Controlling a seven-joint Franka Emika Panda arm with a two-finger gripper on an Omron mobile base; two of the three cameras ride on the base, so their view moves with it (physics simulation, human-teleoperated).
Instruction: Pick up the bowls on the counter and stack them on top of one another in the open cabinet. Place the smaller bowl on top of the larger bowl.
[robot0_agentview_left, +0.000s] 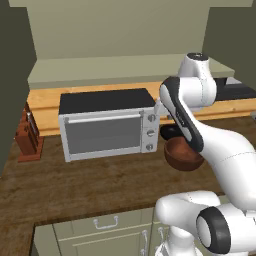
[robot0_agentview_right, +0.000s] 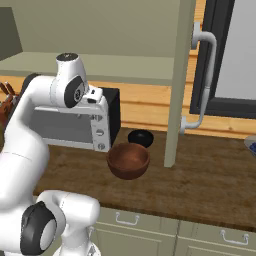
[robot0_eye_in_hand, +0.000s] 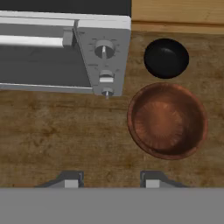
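The two small dark fingertips of the gripper stand spread apart with nothing between them, high over bare dark brown wood-grain counter. Just right of the right fingertip's line lies the wide, round reddish-brown wooden bowl, upright and holding nothing. Beyond it, near but with a thin strip of counter between, sits the small round near-black bowl, also holding nothing, close to the orange wood wall strip. The silver toaster oven stands left of both bowls, its knob panel just beside the larger bowl's rim. In the right base view, open counter runs from the bowls toward the front edge, and a pale upright cabinet panel comes down to the right of them. Above, the long flat shelf of the pale olive-beige open cabinet is bare.
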